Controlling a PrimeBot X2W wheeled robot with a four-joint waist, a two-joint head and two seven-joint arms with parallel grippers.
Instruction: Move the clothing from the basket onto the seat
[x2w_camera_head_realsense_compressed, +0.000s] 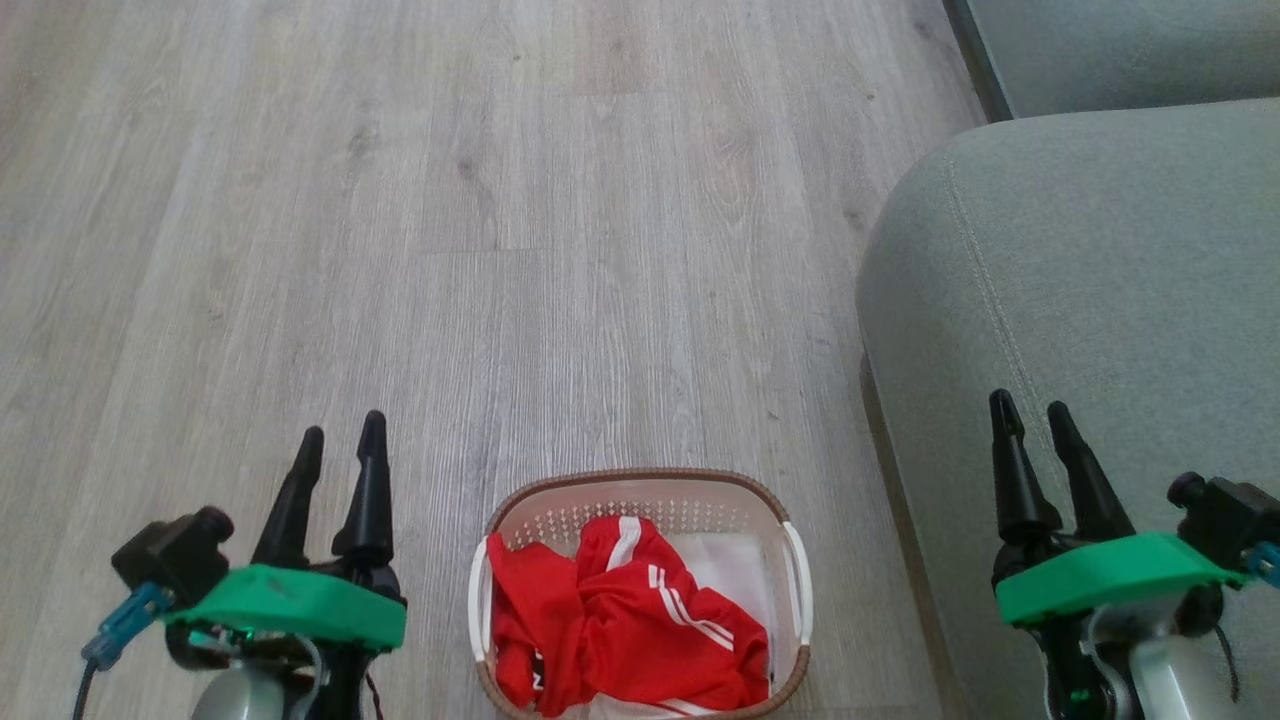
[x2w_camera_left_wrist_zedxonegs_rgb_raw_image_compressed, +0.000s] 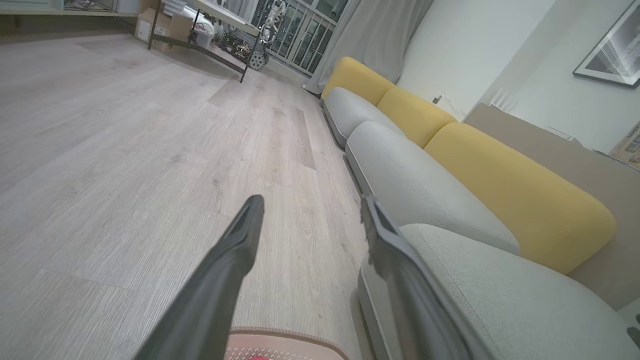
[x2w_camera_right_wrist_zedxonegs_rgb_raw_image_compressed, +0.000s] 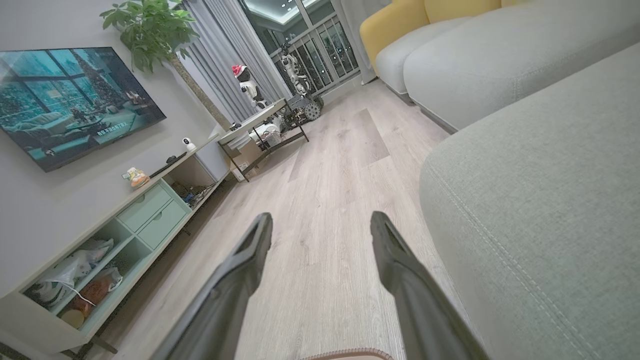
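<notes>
Left gripper (x2w_camera_head_realsense_compressed: 343, 424), right gripper (x2w_camera_head_realsense_compressed: 1028, 403): open, empty. Clothing (x2w_camera_head_realsense_compressed: 620, 630) bunched in basket (x2w_camera_head_realsense_compressed: 640, 476), seat (x2w_camera_head_realsense_compressed: 1100, 280) right. Advise pinching raised middle fold, clear of liner (x2w_camera_head_realsense_compressed: 730, 560).

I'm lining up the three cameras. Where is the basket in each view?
Head view: basket at bottom centre, holding the clothing.
Left wrist view: its rim at the bottom edge, slightly left of centre.
Right wrist view: a sliver of rim at the bottom edge, near centre.
Shared landmark: the seat, on each view's right.
</notes>
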